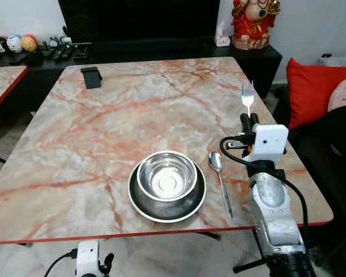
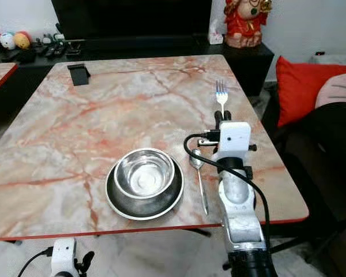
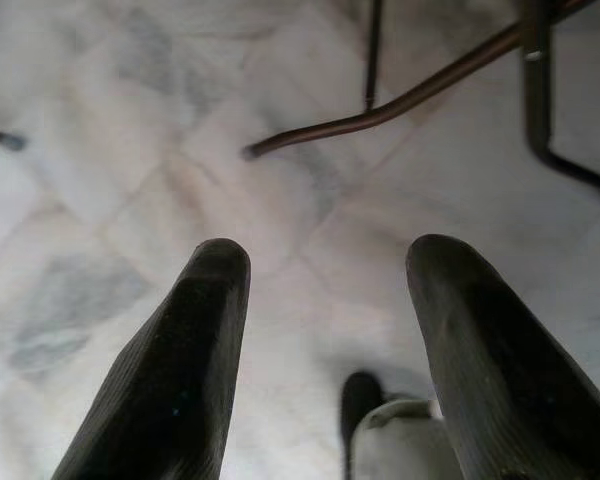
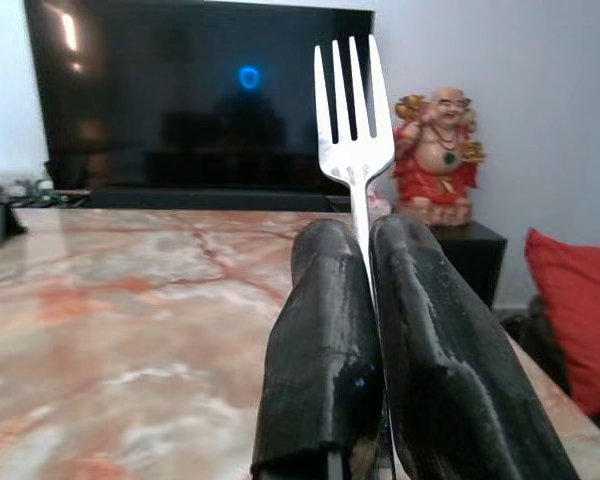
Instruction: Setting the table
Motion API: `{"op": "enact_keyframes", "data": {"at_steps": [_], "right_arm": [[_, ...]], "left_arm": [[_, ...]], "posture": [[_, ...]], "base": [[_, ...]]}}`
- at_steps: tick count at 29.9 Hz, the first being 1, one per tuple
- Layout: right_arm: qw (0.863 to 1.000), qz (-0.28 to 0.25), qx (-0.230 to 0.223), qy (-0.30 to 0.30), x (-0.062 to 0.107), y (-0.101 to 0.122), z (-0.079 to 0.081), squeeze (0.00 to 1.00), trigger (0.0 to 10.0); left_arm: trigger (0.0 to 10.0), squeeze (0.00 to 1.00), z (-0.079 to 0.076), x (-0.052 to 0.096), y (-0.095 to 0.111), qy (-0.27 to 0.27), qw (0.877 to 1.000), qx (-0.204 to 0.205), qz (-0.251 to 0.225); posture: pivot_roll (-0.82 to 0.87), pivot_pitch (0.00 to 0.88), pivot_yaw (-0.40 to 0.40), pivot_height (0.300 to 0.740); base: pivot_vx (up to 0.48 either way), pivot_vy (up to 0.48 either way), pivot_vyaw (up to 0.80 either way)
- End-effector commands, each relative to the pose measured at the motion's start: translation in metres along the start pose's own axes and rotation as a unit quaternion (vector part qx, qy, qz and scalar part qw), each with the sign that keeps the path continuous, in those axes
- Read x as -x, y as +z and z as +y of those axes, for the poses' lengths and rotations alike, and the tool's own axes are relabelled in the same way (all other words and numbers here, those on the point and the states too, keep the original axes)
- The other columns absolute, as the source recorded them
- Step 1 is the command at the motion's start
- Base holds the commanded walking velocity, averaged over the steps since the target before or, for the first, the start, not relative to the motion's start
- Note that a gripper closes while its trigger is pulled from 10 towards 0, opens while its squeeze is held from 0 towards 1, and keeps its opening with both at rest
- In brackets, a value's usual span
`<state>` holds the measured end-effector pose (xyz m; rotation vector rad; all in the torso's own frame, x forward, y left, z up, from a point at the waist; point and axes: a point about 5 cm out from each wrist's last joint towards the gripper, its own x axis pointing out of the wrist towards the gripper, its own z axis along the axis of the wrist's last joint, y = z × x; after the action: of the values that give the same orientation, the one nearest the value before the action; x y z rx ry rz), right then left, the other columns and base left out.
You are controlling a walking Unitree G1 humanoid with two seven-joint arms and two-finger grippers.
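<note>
A steel bowl sits in a dark plate near the front edge of the marble table. Just right of the plate lies a spoon, handle toward me. My right gripper is shut on a silver fork, held above the table's right side beyond the spoon, tines pointing away from me. The fork's handle is hidden between the fingers. Below the table's front edge hangs my left gripper, open over the floor.
A black phone stand is at the table's far left. Behind the table are a dark TV, a low cabinet with remotes and toys, and a red statue. A red cushion lies to the right. Table legs cross the floor.
</note>
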<state>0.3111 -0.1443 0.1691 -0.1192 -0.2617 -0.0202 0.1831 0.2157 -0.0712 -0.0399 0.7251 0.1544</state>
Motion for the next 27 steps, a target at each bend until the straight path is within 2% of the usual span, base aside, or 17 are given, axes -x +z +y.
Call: {"op": "enact_keyframes", "data": {"at_steps": [1,9,12,14,15,16,20,24,25,27], "right_arm": [[1.0,-0.016,0.003,-0.002,-0.003,0.007,-0.002,0.0,10.0],[1.0,-0.017,0.012,-0.011,-0.007,0.009,-0.012,0.0,10.0],[0.999,-0.013,0.028,-0.017,-0.012,0.015,-0.026,0.0,10.0],[0.999,0.016,0.038,-0.032,-0.015,0.016,-0.045,0.0,10.0],[0.999,0.016,0.038,-0.032,-0.015,0.016,-0.045,0.0,10.0],[0.998,0.042,0.038,-0.041,-0.016,0.013,-0.055,0.0,10.0],[0.99,0.128,0.003,-0.057,-0.01,-0.002,-0.073,0.0,10.0],[0.986,0.156,-0.017,-0.052,-0.006,-0.009,-0.078,0.0,10.0],[0.978,0.201,-0.032,-0.031,0.002,-0.021,-0.077,0.0,10.0],[0.974,0.219,-0.047,-0.024,0.005,-0.026,-0.075,0.0,10.0]], "left_arm": [[10.0,0.0,0.005,0.004,-0.01,0.005,1.0,0.004,0.021],[10.0,0.0,0.011,0.009,-0.024,0.014,0.999,0.007,0.044],[10.0,0.0,0.012,0.009,-0.024,0.015,0.999,0.007,0.047],[10.0,0.0,0.012,0.009,-0.023,0.013,0.999,0.006,0.051],[10.0,0.0,0.012,0.009,-0.023,0.013,0.999,0.006,0.051],[10.0,0.0,0.013,0.009,-0.023,0.013,0.998,0.006,0.055],[10.0,0.0,0.014,0.009,-0.024,0.012,0.998,0.005,0.062],[10.0,0.0,0.013,0.008,-0.024,0.009,0.998,0.005,0.064],[10.0,0.0,0.012,0.008,-0.024,0.005,0.998,0.004,0.067],[10.0,0.0,0.012,0.008,-0.024,0.004,0.998,0.004,0.069]], "posture": [[-0.1,0.0,0.065,0.74],[-0.1,0.0,0.062,0.74],[-0.11,0.0,0.064,0.74],[-0.12,0.0,0.067,0.74],[-0.12,0.0,0.067,0.74],[-0.13,0.0,0.068,0.74],[-0.14,0.0,0.069,0.74],[-0.15,0.0,0.071,0.74],[-0.15,0.0,0.07,0.74],[-0.15,0.0,0.07,0.74]], "base": [[0.0,0.0,0.0],[0.0,0.0,0.0],[0.0,0.0,0.0],[0.0,0.0,0.0],[0.0,0.0,0.0],[0.0,0.0,0.0],[0.0,0.0,0.0],[0.0,0.0,0.0],[0.0,0.0,0.0],[0.0,0.0,0.0]]}}
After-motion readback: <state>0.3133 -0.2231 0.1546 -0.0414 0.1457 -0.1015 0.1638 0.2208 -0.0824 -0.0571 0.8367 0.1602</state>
